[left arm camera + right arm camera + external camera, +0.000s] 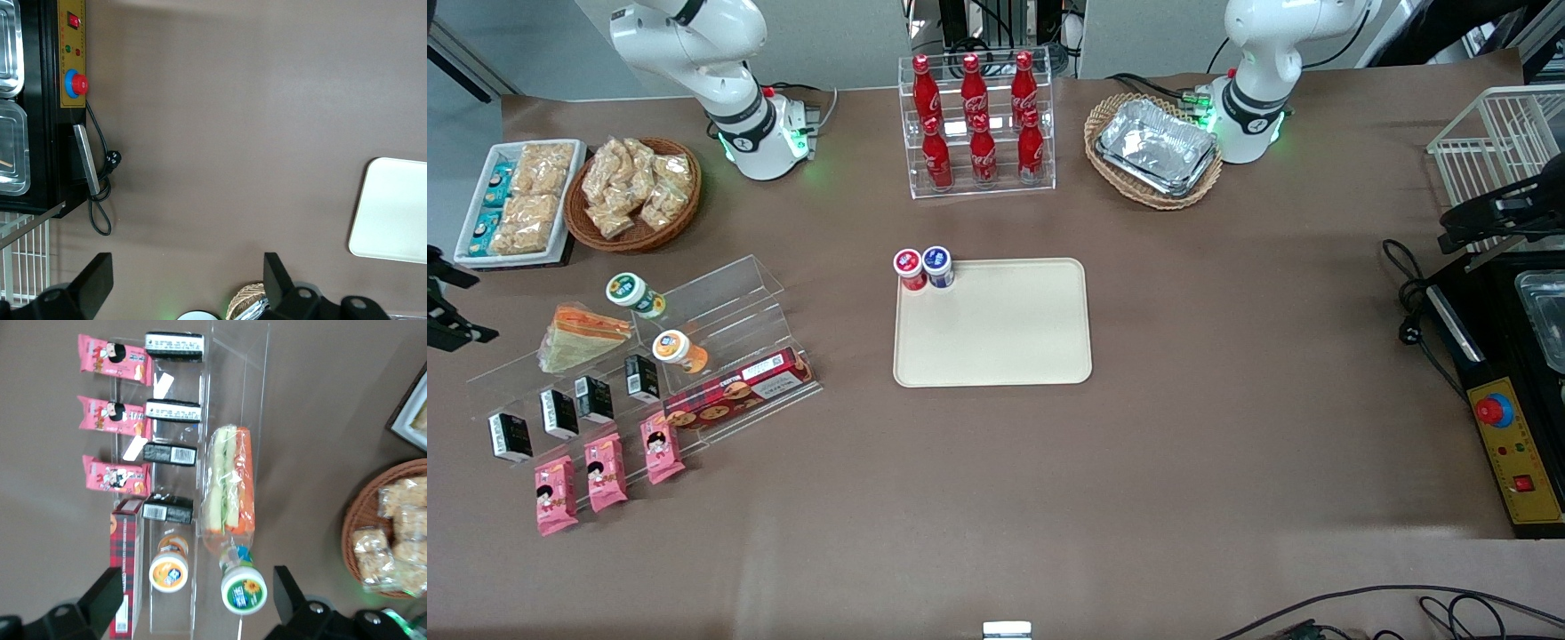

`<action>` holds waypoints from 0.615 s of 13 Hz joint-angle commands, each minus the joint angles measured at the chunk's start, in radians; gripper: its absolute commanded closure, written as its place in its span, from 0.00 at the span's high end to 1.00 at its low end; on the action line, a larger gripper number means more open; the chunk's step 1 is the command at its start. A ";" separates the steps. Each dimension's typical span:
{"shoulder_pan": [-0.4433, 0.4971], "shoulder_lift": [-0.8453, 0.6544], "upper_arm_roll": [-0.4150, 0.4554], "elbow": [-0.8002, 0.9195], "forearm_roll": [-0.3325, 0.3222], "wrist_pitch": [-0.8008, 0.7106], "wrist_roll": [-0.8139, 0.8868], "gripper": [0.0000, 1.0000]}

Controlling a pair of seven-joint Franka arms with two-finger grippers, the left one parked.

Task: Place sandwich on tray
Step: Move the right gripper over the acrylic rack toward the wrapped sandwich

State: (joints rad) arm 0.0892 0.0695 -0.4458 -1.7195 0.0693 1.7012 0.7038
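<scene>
The sandwich is a clear-wrapped wedge with orange and green filling. It lies on the top step of a clear acrylic shelf toward the working arm's end of the table. It also shows in the right wrist view. The cream-beige tray lies flat at the table's middle, and its corner shows in the left wrist view. My right gripper is open wide and empty, held above the shelf and apart from the sandwich. It shows at the front view's edge.
A green-lid cup touches the sandwich's end; an orange-lid cup, black cartons, pink packs and a cookie box fill the shelf. Red and blue cups stand on the tray's corner. Snack basket nearby.
</scene>
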 commanded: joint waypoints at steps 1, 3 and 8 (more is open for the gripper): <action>0.009 -0.093 0.003 -0.196 0.012 0.159 0.051 1.00; 0.011 -0.083 0.004 -0.251 0.012 0.224 0.051 1.00; 0.014 -0.065 0.004 -0.383 0.007 0.368 0.045 1.00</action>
State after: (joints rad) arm 0.0971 0.0226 -0.4417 -2.0238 0.0693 1.9892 0.7408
